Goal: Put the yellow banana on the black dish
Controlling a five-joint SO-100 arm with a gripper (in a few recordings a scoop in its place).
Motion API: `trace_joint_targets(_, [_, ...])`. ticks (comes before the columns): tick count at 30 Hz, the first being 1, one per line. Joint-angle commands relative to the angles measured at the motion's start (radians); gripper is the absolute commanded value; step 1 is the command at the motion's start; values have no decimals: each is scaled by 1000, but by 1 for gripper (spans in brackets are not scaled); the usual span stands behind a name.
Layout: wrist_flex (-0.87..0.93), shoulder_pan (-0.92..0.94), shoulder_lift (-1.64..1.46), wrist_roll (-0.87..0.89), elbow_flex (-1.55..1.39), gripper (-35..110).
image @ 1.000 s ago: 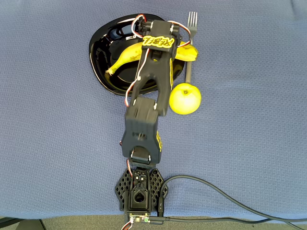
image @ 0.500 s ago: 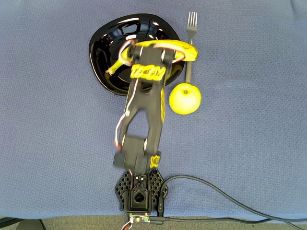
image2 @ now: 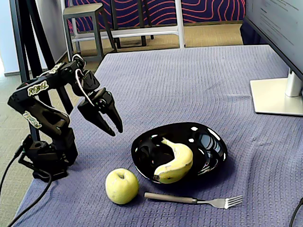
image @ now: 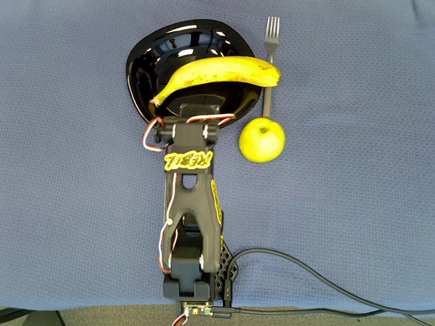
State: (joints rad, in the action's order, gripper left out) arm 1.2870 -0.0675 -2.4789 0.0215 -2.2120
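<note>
Resting across the black dish (image2: 215, 146), the yellow banana (image2: 176, 161) looks delivered. The gripper (image2: 115, 127), at its nine o'clock in the fixed view, hangs nearly closed and empty. Only parking the arm seems left.

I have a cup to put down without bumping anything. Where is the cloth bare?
Bare cloth lies beyond the black dish, toward the monitor stand, and on both sides in the overhead view. It is crowded around the dish: yellow banana, apple, fork, with the gripper above its edge.

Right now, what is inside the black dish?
The yellow banana lies in the black dish, its right end over the rim in the overhead view. The dish bottom beneath the banana is covered, so unseen.
</note>
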Motion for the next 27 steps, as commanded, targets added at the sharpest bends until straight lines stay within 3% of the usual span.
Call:
trace_joint_targets(1, [-60, -46, -75, -29, -77, 0])
trace_joint_targets(8, [-95, -152, -307, -81, -262, 0])
trace_joint_targets(27, [-209, -132, -601, -133, -611, 0])
